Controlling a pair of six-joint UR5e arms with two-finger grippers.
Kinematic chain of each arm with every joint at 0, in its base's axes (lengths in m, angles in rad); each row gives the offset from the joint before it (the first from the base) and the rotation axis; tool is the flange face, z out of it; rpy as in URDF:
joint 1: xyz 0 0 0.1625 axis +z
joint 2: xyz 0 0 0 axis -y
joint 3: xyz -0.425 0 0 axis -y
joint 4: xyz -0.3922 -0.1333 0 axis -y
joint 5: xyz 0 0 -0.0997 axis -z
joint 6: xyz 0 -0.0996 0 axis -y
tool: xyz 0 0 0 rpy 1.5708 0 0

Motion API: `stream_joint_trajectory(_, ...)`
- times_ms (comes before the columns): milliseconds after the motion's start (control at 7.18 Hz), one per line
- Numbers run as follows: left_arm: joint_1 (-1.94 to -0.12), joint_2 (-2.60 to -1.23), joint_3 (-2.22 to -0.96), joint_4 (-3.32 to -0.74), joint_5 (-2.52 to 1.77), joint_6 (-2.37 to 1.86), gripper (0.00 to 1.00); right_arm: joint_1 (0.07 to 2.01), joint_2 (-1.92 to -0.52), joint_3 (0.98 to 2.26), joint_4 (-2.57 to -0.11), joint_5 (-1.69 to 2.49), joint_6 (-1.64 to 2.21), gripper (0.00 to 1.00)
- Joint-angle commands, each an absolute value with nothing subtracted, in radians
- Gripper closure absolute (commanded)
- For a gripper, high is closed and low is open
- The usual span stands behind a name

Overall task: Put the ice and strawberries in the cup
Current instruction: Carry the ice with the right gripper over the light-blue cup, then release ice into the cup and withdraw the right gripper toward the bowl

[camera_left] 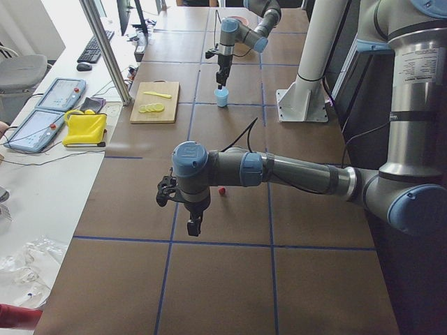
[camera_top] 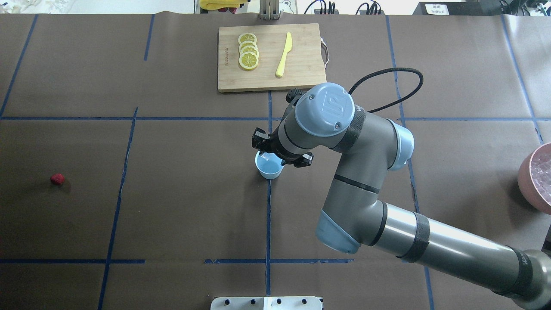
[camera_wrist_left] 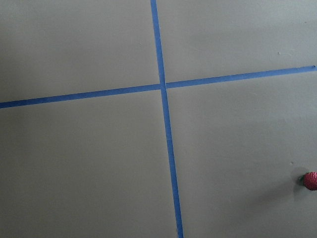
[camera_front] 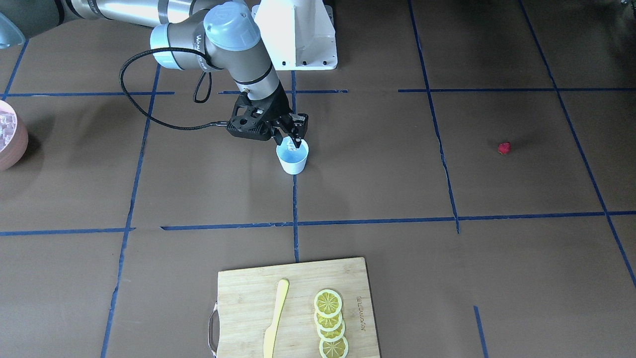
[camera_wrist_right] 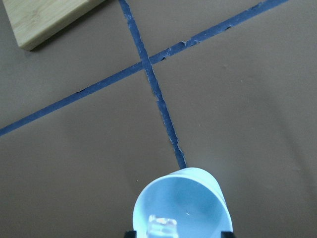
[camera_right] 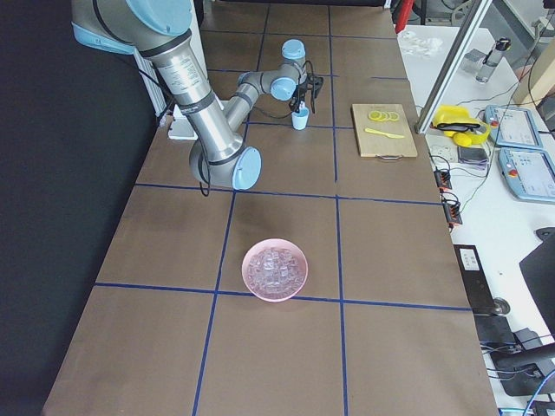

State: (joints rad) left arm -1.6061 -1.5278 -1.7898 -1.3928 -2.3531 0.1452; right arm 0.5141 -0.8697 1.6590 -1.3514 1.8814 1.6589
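The white cup (camera_front: 293,161) with a pale blue inside stands upright at the table's middle, also in the overhead view (camera_top: 269,170). My right gripper (camera_front: 292,139) hangs right over its mouth. In the right wrist view a clear ice cube (camera_wrist_right: 162,227) shows inside the cup's (camera_wrist_right: 183,198) mouth, and the fingertips stand apart on both sides without touching it, so the gripper is open. The red strawberry (camera_front: 504,147) lies alone on the table far to my left (camera_top: 57,179). My left gripper (camera_left: 193,227) hovers near the strawberry (camera_left: 222,190); it is open.
A pinkish bowl (camera_right: 245,260) full of ice cubes stands at my far right (camera_top: 527,181). A wooden cutting board (camera_front: 243,298) with several lemon slices (camera_front: 329,318) and a yellow knife (camera_front: 276,323) lies at the table's far edge.
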Motion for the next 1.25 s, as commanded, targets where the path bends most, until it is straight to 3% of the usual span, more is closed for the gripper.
stream_joint_trajectory(0,-1.606,-1.528,-1.79,-1.393,-2.353,0.146,0.0,0.512,-0.87,1.657,-1.351,1.878,1.655,0.33)
stream_joint_trajectory(279,-1.606,-1.529,-1.789,-1.394,-2.352,0.15,0.0,0.558,-0.885,1.69,-1.358,1.903,1.651,0.34)
stream_joint_trajectory(418,-1.606,-1.529,-1.786,-1.394,-2.352,0.152,0.0,0.637,-0.97,1.763,-1.359,1.987,1.646,0.34)
stream_joint_trajectory(697,-1.605,-1.529,-1.784,-1.394,-2.352,0.15,0.0,0.867,-1.226,1.94,-1.359,2.22,1.425,0.32)
stream_joint_trajectory(975,-1.605,-1.529,-1.789,-1.394,-2.353,0.149,0.0,1.033,-1.514,2.026,-1.347,2.328,1.126,0.33)
stream_joint_trajectory(1115,-1.605,-1.529,-1.796,-1.394,-2.353,0.147,0.0,1.111,-1.64,2.035,-1.342,2.353,0.963,0.22)
